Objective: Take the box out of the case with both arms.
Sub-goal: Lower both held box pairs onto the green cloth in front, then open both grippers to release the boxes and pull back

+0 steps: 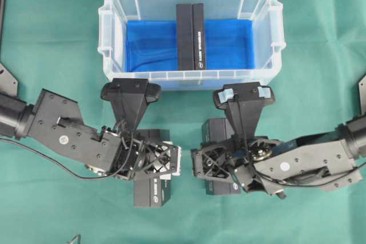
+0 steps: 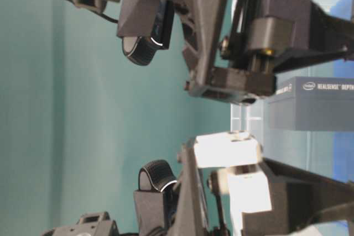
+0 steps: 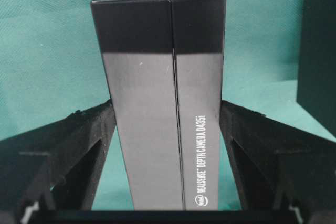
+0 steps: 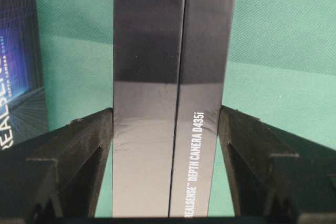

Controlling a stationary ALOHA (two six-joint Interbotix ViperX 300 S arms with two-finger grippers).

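Already each gripper, left (image 1: 155, 182) and right (image 1: 220, 167), clamps a dark box between its fingers outside the case (image 1: 114, 4); next, lower and release, then fetch the third box (image 1: 191, 35).

View lay turned sideways. Green desk (image 2: 83, 120) filled left half. Black arm (image 2: 221, 31) with gripper frame crossed top; black camera with ribbed lens ring (image 2: 145, 42) hung from it. Second arm (image 2: 232, 203) with white parts rose from bottom, second ribbed camera (image 2: 157, 183) beside it. Dark grey box (image 2: 310, 103), "RealSense" lettering, showed at right between arms. Gripper state unreadable.
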